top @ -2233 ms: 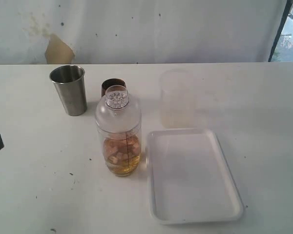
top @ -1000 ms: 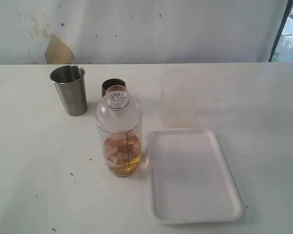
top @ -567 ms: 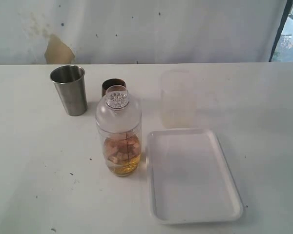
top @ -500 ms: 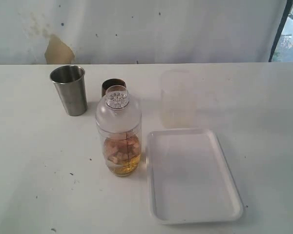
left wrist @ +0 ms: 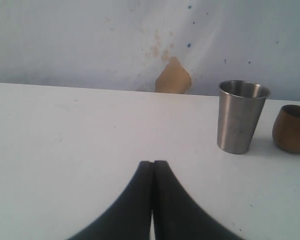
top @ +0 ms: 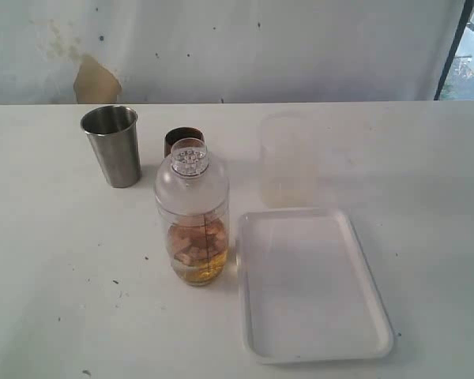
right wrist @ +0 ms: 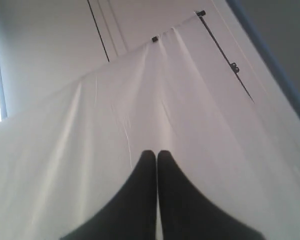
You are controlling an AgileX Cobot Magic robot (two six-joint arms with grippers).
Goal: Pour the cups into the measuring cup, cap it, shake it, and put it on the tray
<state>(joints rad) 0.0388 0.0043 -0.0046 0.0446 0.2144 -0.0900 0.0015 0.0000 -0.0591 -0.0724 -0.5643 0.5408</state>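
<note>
The measuring cup [top: 193, 237] stands upright on the table just left of the white tray [top: 312, 347], holding amber liquid and pale chunks. The clear dome cap [top: 190, 178] sits on top of it. Behind it, partly hidden, is the wooden cup [top: 181, 138] [left wrist: 292, 128], and to their left stands the steel tumbler [top: 112, 145] [left wrist: 240, 116]. Neither arm shows in the exterior view. My left gripper [left wrist: 153, 163] is shut and empty, well above the table, with the tumbler some way beyond its tips. My right gripper [right wrist: 156, 153] is shut and empty, facing a white curtain.
A frosted translucent cup [top: 285, 160] stands behind the tray. A white wall with a tan patch [top: 93, 81] backs the table. A window edge [top: 458, 47] shows at the far right.
The left arm's dark gripper, seen at the left edge of the exterior view 2.2 s ago, has withdrawn out of that view. The objects have not moved.
</note>
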